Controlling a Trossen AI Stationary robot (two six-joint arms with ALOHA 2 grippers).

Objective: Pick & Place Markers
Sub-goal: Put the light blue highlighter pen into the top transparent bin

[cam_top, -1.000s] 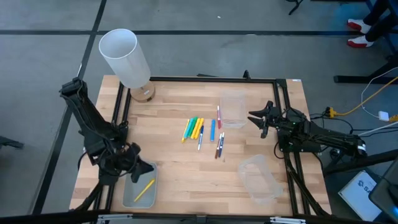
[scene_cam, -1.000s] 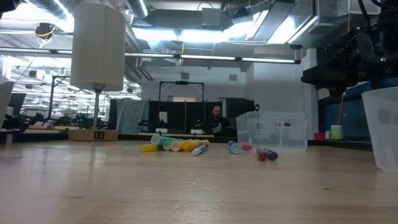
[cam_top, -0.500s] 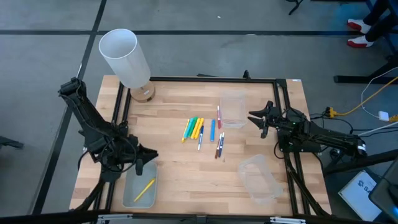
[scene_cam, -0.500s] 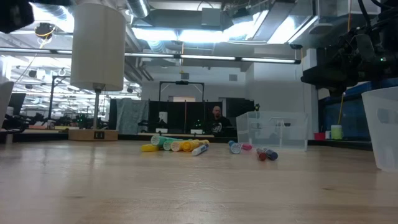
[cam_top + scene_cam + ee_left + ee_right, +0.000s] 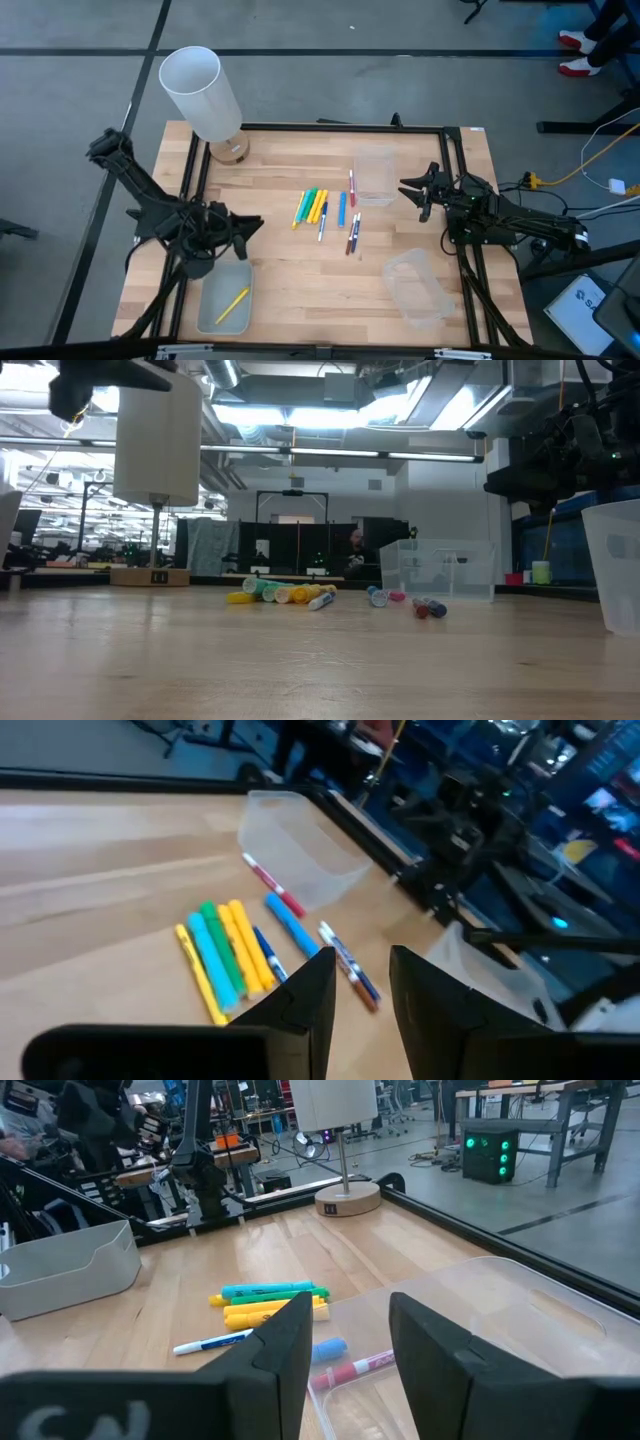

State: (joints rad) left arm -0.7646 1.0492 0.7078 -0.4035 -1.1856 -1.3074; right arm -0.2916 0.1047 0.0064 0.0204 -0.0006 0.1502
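Markers [image 5: 325, 209] in a bunch mid-bench; one yellow marker [image 5: 233, 304] already in the tray [image 5: 205, 312] by the near-left corner. Left claw [image 5: 250, 228] empty, part open, aimed at the bunch. Right claw [image 5: 410, 190] empty, part open, waiting by the right edge. Next: reach, pinch one marker.

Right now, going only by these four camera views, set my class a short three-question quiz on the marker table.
1. True or false: the yellow marker lies inside the clear tray nearest the left gripper.
2. What lies against the outside wall of the clear bin by the right gripper? A) a pink marker B) a yellow marker C) nothing
3. Fill in: both grippers stand ___, holding nothing.

Key: 1 true; 2 A, the pink marker; 3 open
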